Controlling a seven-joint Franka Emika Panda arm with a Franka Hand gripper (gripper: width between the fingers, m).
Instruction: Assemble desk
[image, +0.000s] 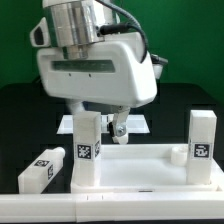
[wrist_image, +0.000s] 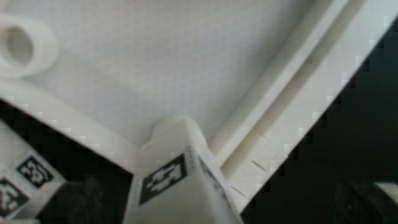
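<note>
Gripper (image: 110, 128) beside upright leg (image: 87, 150) on tabletop (image: 140, 172); the claw is released. Withdraw vertically, lest the leg tilt.

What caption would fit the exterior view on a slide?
Claw near the white tabletop; one leg and another leg stand on it, a third leg lies beside it.

Flat white tabletop (image: 140, 172), tagged leg (image: 87, 150) upright

The tabletop (image: 140, 168) and legs (image: 88, 130) look smooth white plastic; robot body (image: 100, 70) glossy.
</note>
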